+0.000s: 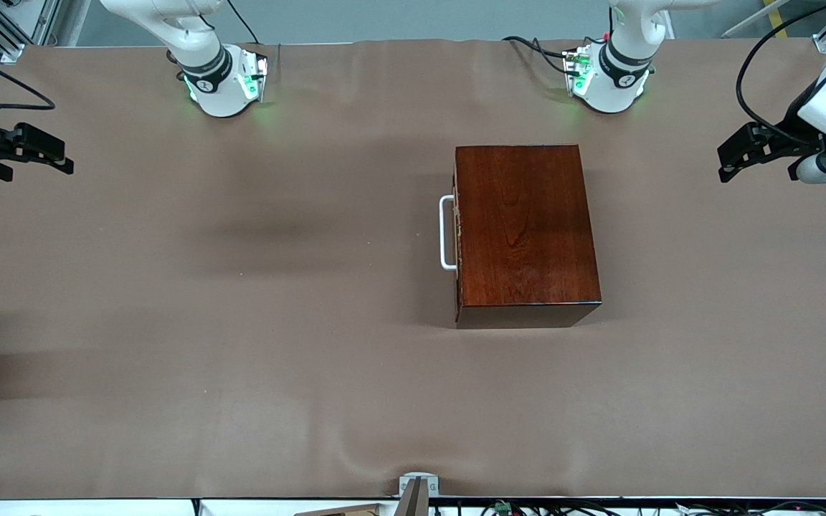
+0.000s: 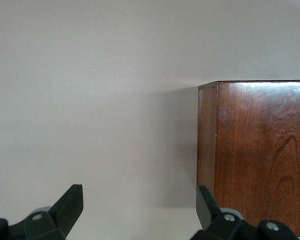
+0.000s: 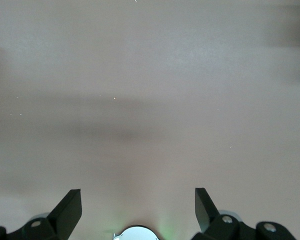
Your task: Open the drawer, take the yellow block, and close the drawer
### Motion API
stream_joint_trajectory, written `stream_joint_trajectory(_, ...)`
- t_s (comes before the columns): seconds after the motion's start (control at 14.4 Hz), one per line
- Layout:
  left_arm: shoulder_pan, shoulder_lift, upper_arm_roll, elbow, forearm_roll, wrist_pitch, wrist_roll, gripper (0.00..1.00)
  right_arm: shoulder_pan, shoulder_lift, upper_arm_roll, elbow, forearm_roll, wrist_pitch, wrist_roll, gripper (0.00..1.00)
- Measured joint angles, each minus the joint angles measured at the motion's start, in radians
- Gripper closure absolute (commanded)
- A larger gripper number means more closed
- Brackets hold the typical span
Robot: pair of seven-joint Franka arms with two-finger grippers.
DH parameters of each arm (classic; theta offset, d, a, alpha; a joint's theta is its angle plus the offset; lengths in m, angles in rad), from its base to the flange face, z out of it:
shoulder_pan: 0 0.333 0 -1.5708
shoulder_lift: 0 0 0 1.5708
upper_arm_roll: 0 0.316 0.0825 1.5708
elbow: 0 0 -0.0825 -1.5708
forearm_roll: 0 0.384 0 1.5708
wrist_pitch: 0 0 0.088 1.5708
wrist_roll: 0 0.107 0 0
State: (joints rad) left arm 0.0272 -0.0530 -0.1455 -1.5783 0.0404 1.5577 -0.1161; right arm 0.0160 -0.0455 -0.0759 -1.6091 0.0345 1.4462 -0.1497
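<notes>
The pale drawer with its white bar handle [image 1: 447,233] sits shut in the dark reddish-brown wooden box [image 1: 524,229], both the left gripper [image 1: 757,152] and the right gripper [image 1: 33,150] wide open; a skewed pull could drag the box.

We see a wide brown cloth-covered table [image 1: 241,301], its surface gently rippled. At its edge nearest the front camera sits a small grey metal bracket [image 1: 417,485], and dark cables [image 1: 528,507] lie along the white strip below it.
</notes>
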Motion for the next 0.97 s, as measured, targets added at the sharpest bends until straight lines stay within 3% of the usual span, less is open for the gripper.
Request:
stream_joint_trajectory(0.69,0.0,0.0,-0.002,0.017,-0.047,0.0,0.0,0.0,-0.001,0.0,-0.002,-0.006,0.0,-0.002,0.0,0.0)
stream_joint_trajectory(0.97,-0.012,0.0,-0.045,0.018,-0.068,0.0,-0.049,0.0,-0.002,0.0,-0.003,-0.009,0.0,-0.002,0.0,0.0)
